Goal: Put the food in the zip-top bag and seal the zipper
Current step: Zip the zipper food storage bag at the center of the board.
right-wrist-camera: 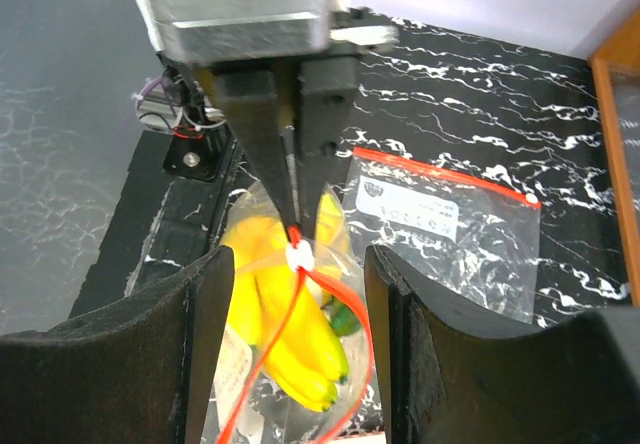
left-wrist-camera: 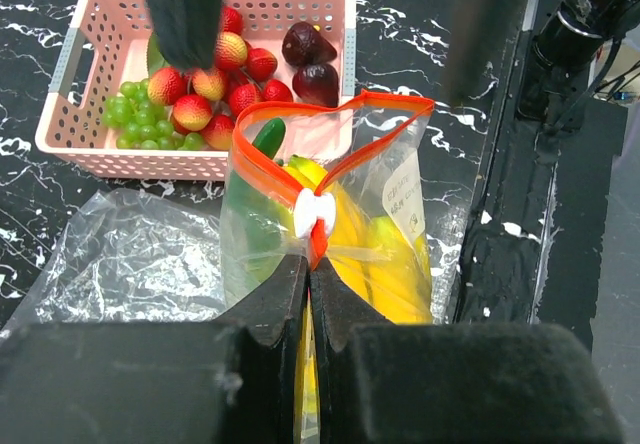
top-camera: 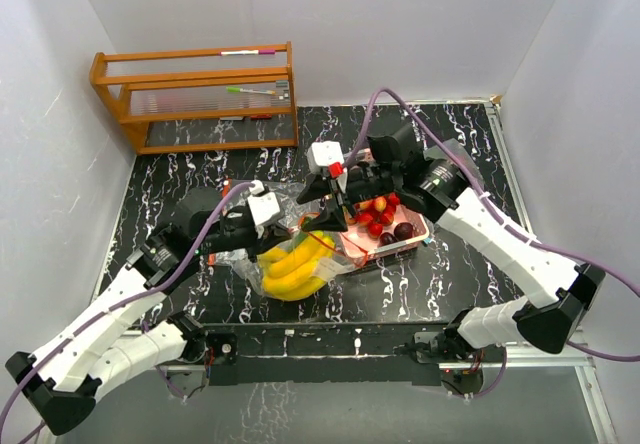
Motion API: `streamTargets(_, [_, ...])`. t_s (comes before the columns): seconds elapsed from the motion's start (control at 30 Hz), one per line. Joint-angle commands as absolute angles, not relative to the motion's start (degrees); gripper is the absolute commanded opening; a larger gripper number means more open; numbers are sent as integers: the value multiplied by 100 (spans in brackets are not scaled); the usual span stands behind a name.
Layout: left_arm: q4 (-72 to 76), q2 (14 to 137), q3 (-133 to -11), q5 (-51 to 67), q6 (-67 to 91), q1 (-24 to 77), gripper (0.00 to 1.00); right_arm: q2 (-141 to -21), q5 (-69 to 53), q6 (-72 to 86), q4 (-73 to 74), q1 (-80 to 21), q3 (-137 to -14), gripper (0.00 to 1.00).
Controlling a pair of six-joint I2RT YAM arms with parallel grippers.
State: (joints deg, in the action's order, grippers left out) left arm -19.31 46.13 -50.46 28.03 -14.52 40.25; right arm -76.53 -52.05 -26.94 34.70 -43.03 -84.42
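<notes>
The zip-top bag stands up near the middle of the counter, just against the near left end of the pink tray. Its orange zipper gapes in a wide loop, so the mouth is unsealed. Inside lies the yellow banana bunch, with 1 green piece poking up by the zipper.

The left claw is pinched tight on the zipper's end, right under the white slider, holding the bag upright. The right claw hangs over the bag's mouth with its fingers spread wide, 1 on either side of the opening, gripping nothing.

The pink tray holds more of the food: red berries heaped in the middle, green grapes at 1 end and 2 dark plums at the other.

A second bag, flat and empty with its red zipper closed, lies on the counter just beside the upright one, on the side away from the tray.

A wooden rack sits in the far left corner, well apart from the work. Bare marble shows along the far edge to the right of the rack, down the right edge, and in a strip between the bags and the near edge.
</notes>
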Motion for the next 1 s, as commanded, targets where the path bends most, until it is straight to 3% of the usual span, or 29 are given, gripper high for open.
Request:
streamTargets(0.0, [-1732, 4695, -5437, 2734, -1364, 4017, 0, -7683, -5080, -2824, 3267, -4638, -8345, 57])
streamTargets(0.3, [-1867, 4732, -5818, 2566, -1430, 4016, 0, -7857, -4657, -2941, 3316, -4983, -8488, 56])
streamTargets(0.6, [-1949, 4700, -5885, 2643, -1477, 4017, 0, -7667, -3454, -2888, 2678, -4981, -8389, 53])
streamTargets(0.97, [-2056, 4637, -5949, 2773, -1567, 4016, 0, -8157, -3951, -3299, 3362, -4979, -9079, 55])
